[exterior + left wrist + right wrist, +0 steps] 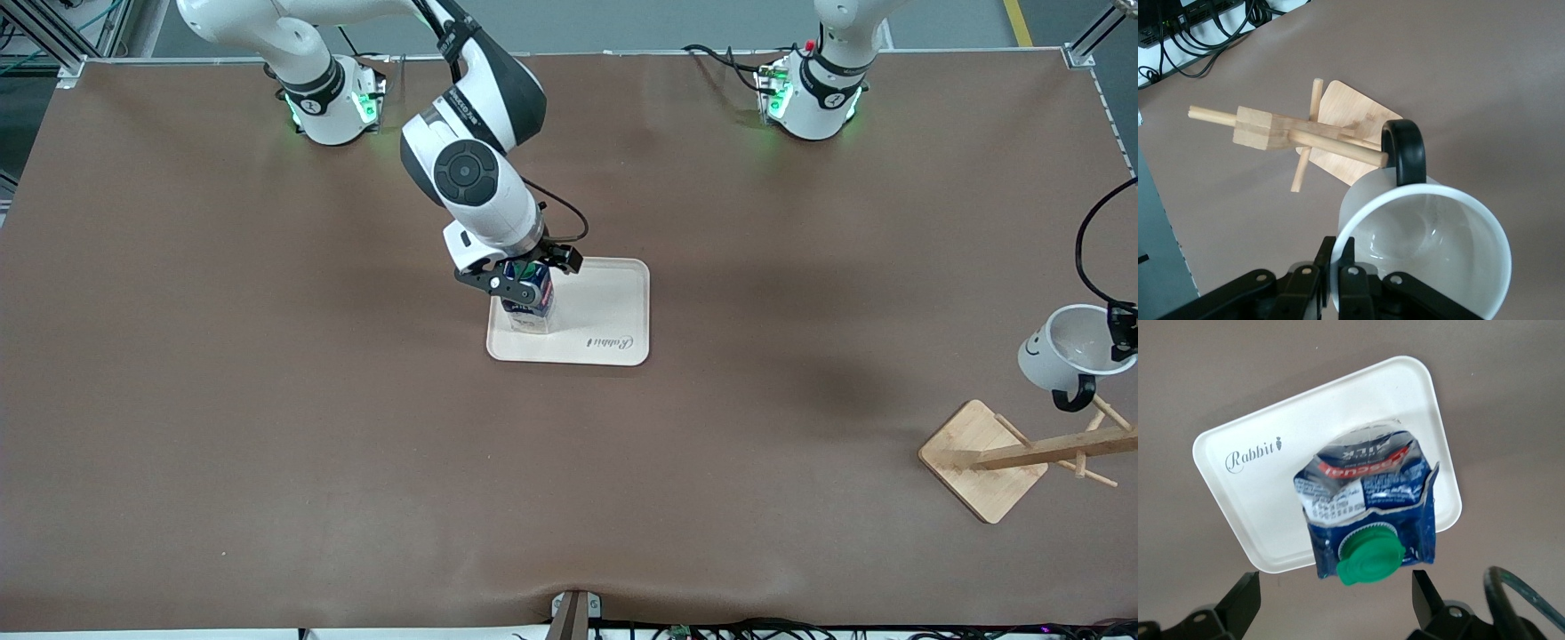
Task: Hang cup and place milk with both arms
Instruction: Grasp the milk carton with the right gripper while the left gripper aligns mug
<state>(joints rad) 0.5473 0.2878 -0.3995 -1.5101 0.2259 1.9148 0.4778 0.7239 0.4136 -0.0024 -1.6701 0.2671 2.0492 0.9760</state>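
The milk point(528, 298), a dark blue carton with a green cap point(1370, 560), stands upright on the white tray point(609, 307), at the tray's edge toward the right arm's end. My right gripper point(524, 271) hangs just over it, open. Its fingers point(1245, 603) stand wide on either side of the cap and clear of the carton point(1365, 497). My left gripper point(1122, 331) is shut on the rim of the white cup point(1067, 351), held tilted over the wooden rack point(1022, 453). The black handle point(1405, 150) meets the tip of a rack peg point(1338, 148). Whether the peg is inside the loop I cannot tell.
The rack's square bamboo base point(982, 458) sits near the table's edge at the left arm's end, with several pegs sticking out from its post point(1258, 128). The tray point(1265, 487) carries a "Rabbit" print. Brown table cover point(267, 427) spreads all round.
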